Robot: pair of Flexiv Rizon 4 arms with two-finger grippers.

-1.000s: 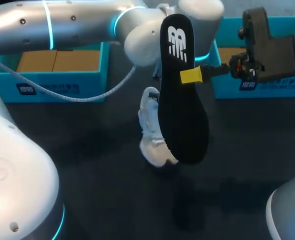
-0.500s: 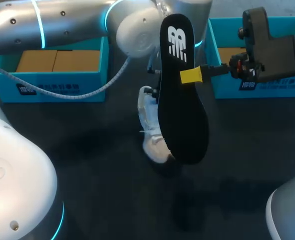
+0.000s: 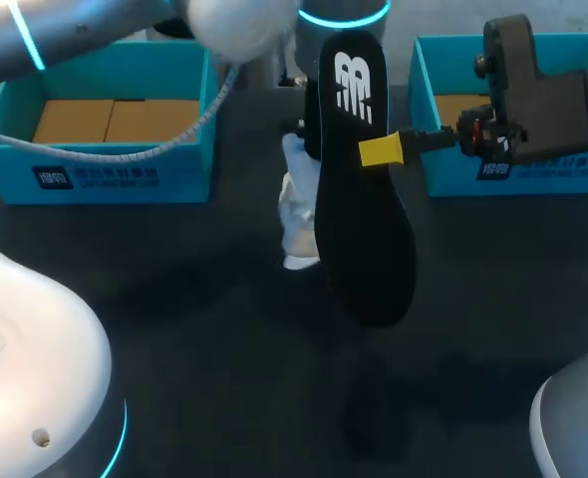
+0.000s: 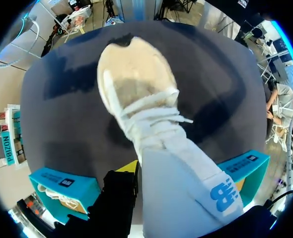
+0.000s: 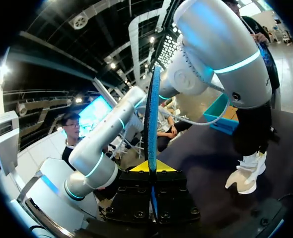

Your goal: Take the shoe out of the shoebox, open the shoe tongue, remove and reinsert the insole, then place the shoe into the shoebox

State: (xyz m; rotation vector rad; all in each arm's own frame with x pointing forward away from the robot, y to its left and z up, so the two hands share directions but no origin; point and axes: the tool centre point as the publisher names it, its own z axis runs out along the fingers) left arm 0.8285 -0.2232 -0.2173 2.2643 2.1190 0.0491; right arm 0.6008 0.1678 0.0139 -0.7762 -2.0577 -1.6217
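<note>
Holding the insole (image 3: pixel 359 199) up on edge is my right gripper (image 3: pixel 381 151), its yellow tips pinched on the insole's side about halfway along its length. The right wrist view shows the thin blue-edged insole (image 5: pixel 151 124) rising straight out from between that gripper's (image 5: pixel 151 166) closed fingers.

The shoe (image 3: pixel 296 214) is out of its box and just behind the insole, hanging toe-down above the dark table (image 3: pixel 174 329). My left gripper (image 4: pixel 136 171) grasps it at the heel end. From that wrist the shoe (image 4: pixel 146 114) runs away from the gripper, laces up and toe far. Only one yellow tip shows beside it, the other being hidden by the shoe.

Two teal boxes sit at the back of the table, one on the left (image 3: pixel 125 179) and one on the right (image 3: pixel 453 169), both well apart from the shoe.

I judge the task past its middle: shoe taken out, insole pulled free. Left to do are sliding the insole back in and returning the shoe to a box. I cannot tell how far the tongue is opened.
</note>
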